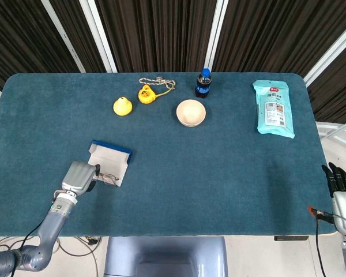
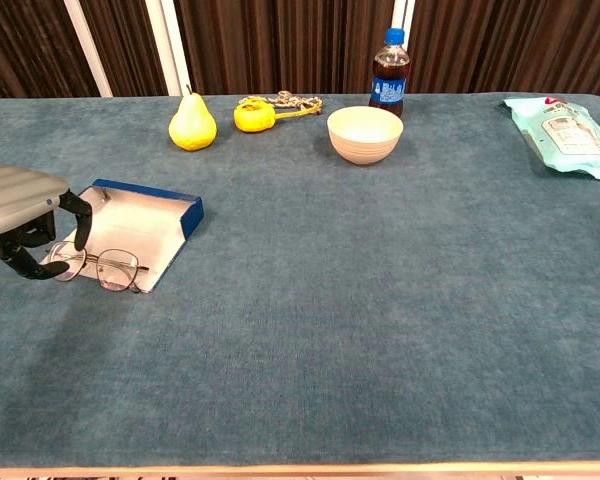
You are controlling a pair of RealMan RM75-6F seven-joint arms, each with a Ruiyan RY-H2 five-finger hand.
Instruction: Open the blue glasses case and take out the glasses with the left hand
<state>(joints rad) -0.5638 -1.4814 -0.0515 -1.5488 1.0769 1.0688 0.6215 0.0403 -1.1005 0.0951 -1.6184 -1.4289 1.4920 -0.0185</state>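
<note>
The blue glasses case (image 1: 111, 157) (image 2: 145, 222) lies open on the teal table, its pale inside showing. The thin-rimmed glasses (image 1: 109, 180) (image 2: 98, 266) lie on the near edge of the case's flap, partly on the cloth. My left hand (image 1: 78, 177) (image 2: 22, 212) hovers just left of the glasses, fingers loosely curved and apart, dark fingertips beside the left lens. I cannot tell whether they touch the rim. My right hand (image 1: 339, 183) hangs off the table's right edge, fingers straight, holding nothing.
At the back stand a yellow pear (image 1: 122, 106) (image 2: 192, 122), a yellow object with a cord (image 1: 147, 93) (image 2: 256, 114), a cream bowl (image 1: 191, 112) (image 2: 365, 133) and a cola bottle (image 1: 203, 83) (image 2: 390, 70). A teal packet (image 1: 273, 107) (image 2: 566, 134) lies far right.
</note>
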